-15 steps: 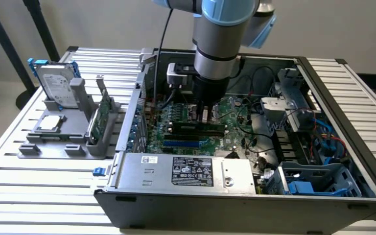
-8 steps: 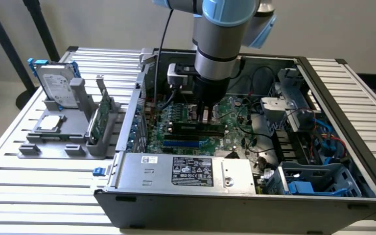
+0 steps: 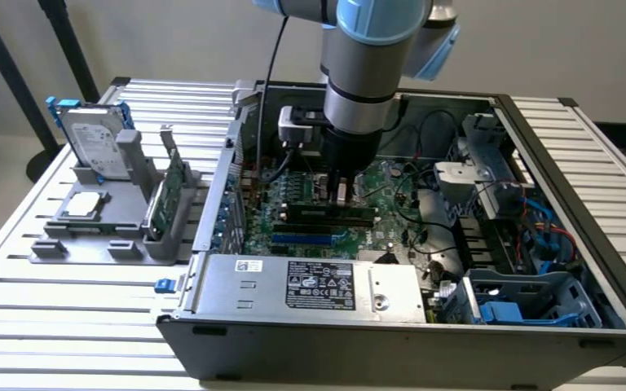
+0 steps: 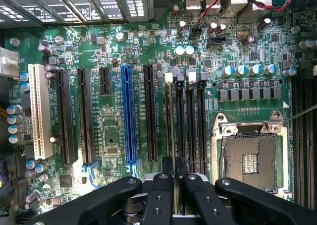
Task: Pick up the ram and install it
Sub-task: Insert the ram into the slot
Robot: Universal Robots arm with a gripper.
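On the exterior view's left, a grey holder [image 3: 74, 244] carries the blue-framed hard drive [image 3: 94, 142] and the broader green circuit card [image 3: 172, 191]. Both stand well apart from the work.

Further right, inside the open computer case [image 3: 574, 269], the arm reaches straight down over the motherboard [image 4: 109, 131]. In the wrist view, a white expansion slot [image 4: 38, 111], black slots and a blue slot [image 4: 128, 116] lie to one side of the memory slots [image 4: 190, 121].

The gripper [image 4: 174, 173] is over the memory slot nearest the blue one. Its fingers [image 4: 161, 195] are pressed nearly together, apparently pinching the ram [image 3: 319, 215] by its top edge. The ram stands on edge along that slot, low against the board. Whether it is fully seated I cannot tell.

To do the install well, the stick should be kept parallel to the slot and upright, with its ends between the white latches [image 4: 169, 78]. The push should go straight down and evenly, since a tilt would jam one end. The notch has to match the slot's key, which is hidden here.

To the right, the open CPU socket [image 4: 250, 160] sits near, so any sideways slip is a risk there.
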